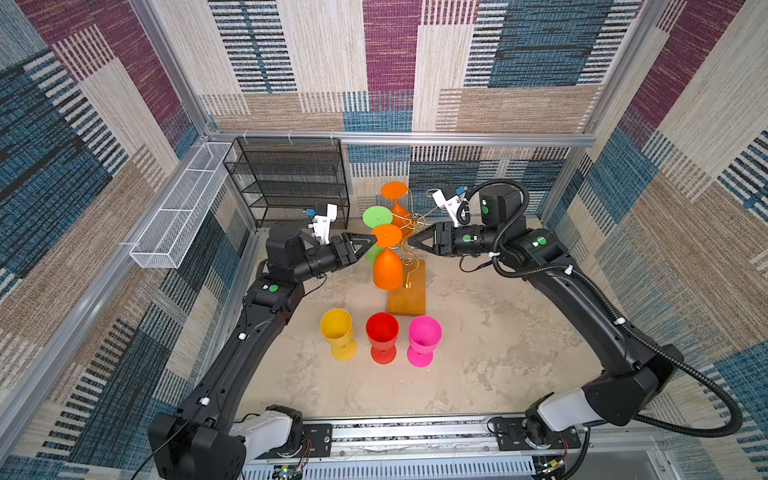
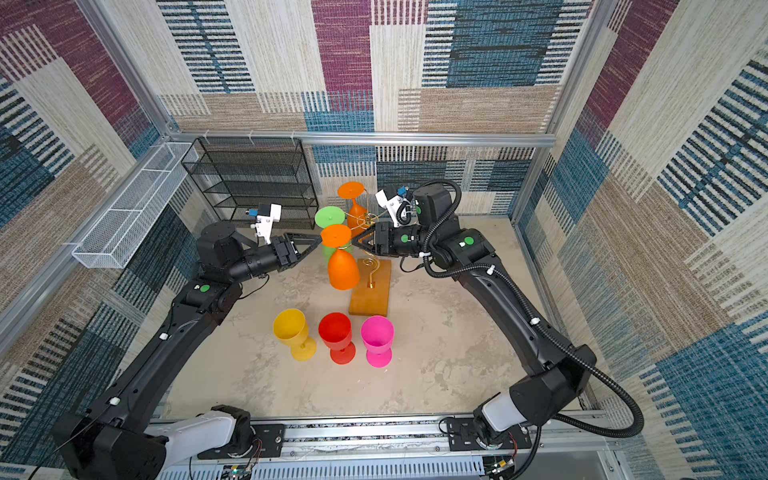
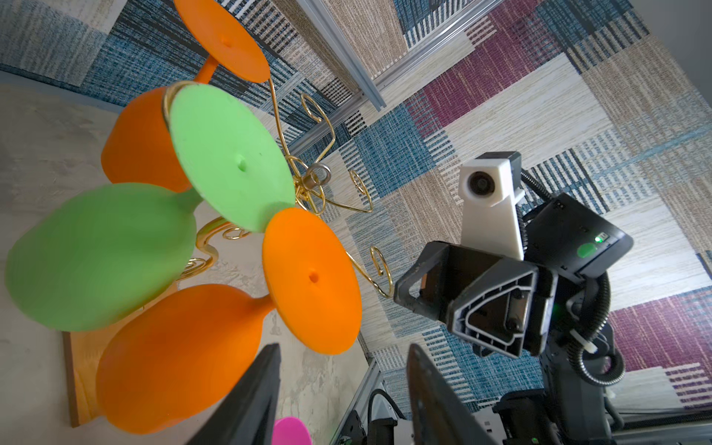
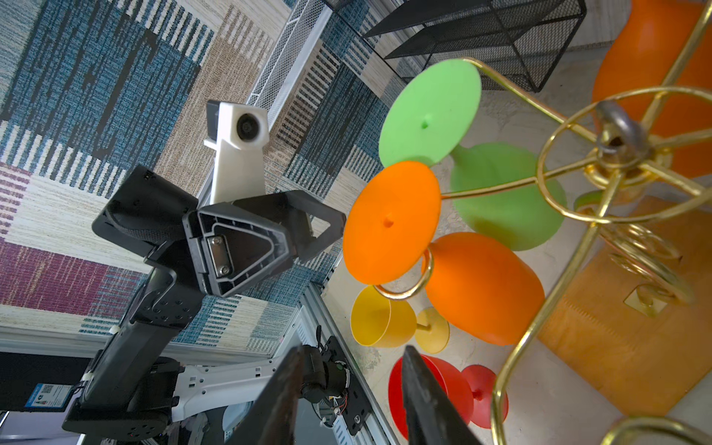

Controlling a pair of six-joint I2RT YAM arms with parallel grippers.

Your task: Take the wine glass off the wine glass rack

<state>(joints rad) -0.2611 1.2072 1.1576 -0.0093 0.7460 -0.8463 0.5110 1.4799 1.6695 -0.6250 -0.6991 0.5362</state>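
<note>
Though open — L tool (image 1: 374,240), glass (image 1: 387,268) edge

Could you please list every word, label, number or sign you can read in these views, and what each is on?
Nothing legible in any view.
Blue label with a QR code, on dark equipment beyond the left arm: print too small to read.
White sticker on the left arm: too small to read.
Rack: no lettering.

Glossy gold-wire wine glass rack (image 4: 612,169), wooden base (image 1: 409,301) — matt plastic wine glasses (image 1: 387,270).
</note>
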